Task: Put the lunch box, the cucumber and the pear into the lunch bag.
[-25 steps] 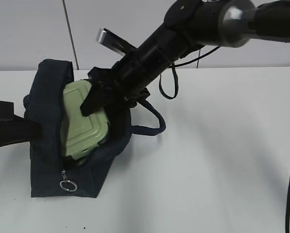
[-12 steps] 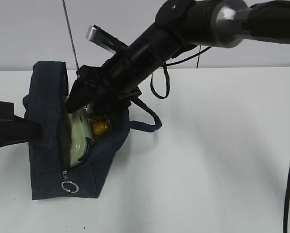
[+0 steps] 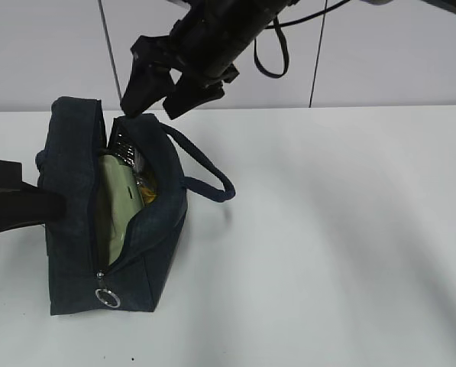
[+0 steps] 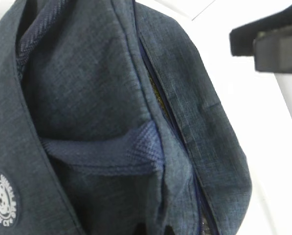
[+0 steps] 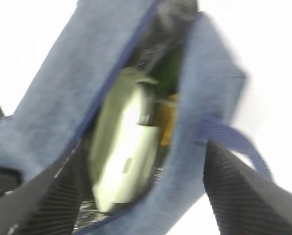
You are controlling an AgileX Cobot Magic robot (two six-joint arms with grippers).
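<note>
Lettering appears in one place only: a small round white-printed badge (image 4: 2, 200) on the dark navy fabric of the lunch bag (image 4: 92, 98), at the lower left of the left wrist view. White characters ring its edge, but they are too small and blurred to read. No other text, number, brand or sign is legible in any view.

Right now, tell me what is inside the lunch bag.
Inside the lunch bag the lunch box stands on edge, the pear beside it, with a dark green strip, likely the cucumber, behind. The bag's walls cover their lower parts.
</note>
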